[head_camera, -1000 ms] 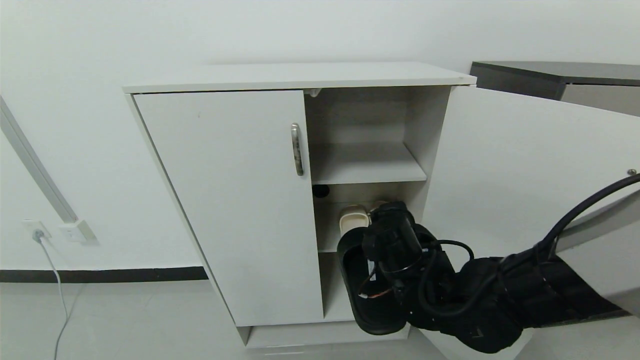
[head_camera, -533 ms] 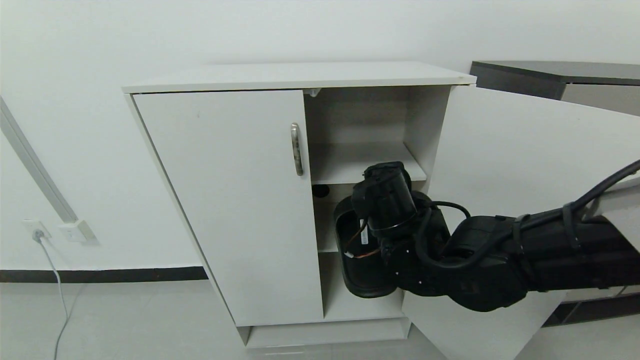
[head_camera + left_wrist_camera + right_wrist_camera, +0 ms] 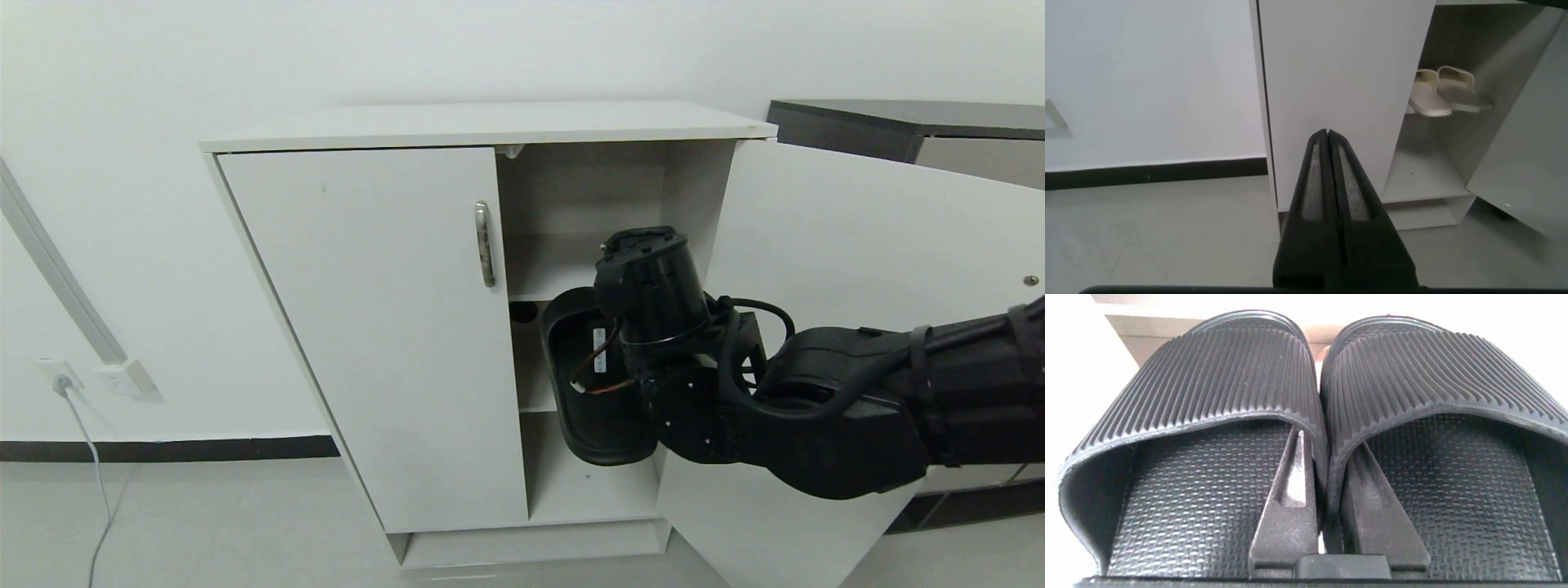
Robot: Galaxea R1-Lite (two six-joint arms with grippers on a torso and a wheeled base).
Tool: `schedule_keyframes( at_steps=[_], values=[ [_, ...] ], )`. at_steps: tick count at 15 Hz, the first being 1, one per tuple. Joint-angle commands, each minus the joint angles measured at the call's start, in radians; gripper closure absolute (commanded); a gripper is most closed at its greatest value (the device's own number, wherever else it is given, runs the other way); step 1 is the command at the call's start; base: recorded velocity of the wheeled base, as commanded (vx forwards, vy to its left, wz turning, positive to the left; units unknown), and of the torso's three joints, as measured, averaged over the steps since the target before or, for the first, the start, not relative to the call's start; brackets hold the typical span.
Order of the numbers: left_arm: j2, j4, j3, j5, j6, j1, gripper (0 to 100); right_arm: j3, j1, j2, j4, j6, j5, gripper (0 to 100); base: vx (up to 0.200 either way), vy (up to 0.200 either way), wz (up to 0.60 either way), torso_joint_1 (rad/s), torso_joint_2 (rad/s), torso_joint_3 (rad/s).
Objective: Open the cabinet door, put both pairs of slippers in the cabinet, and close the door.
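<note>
The white cabinet (image 3: 490,122) has its right door (image 3: 857,269) swung open and its left door (image 3: 375,327) closed. My right gripper (image 3: 1327,478) is shut on the pair of black slippers (image 3: 1315,433), pinching their inner edges together. In the head view the black slippers (image 3: 584,384) hang at the open right compartment, level with the middle shelf, with the right arm in front of them. A pair of beige slippers (image 3: 1449,90) lies on a shelf inside. My left gripper (image 3: 1328,135) is shut with nothing in it, low over the floor in front of the closed left door (image 3: 1339,73).
A metal handle (image 3: 485,243) runs down the closed left door. A dark grey unit (image 3: 914,131) stands behind the open door on the right. A wall socket with a cable (image 3: 61,384) sits low on the left wall. Bare grey floor (image 3: 1159,229) lies in front of the cabinet.
My right arm has lifted the black slippers from near the cabinet's bottom up and into the opening at middle shelf height, hiding the beige slippers in the head view.
</note>
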State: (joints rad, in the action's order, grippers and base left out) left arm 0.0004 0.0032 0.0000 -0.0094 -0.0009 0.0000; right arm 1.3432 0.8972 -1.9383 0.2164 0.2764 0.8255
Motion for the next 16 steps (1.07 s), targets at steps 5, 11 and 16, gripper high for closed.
schedule_keyframes(
  at_steps=[5,11,16],
  values=[
    [0.000,0.000,0.000,-0.001,0.002,0.000,100,-0.015,0.000,0.019,0.001,0.001,0.000,100,0.000,0.000,0.00,0.000,0.00,0.000],
    [0.001,0.000,0.000,-0.001,0.004,0.000,100,-0.038,0.000,0.036,0.012,0.000,0.000,100,0.100,0.000,0.00,0.000,0.00,0.002],
    [0.000,0.000,0.000,-0.001,0.004,0.000,100,-0.041,0.002,0.036,0.012,0.000,0.000,100,0.200,0.000,0.00,0.005,0.00,-0.001]
  ],
)
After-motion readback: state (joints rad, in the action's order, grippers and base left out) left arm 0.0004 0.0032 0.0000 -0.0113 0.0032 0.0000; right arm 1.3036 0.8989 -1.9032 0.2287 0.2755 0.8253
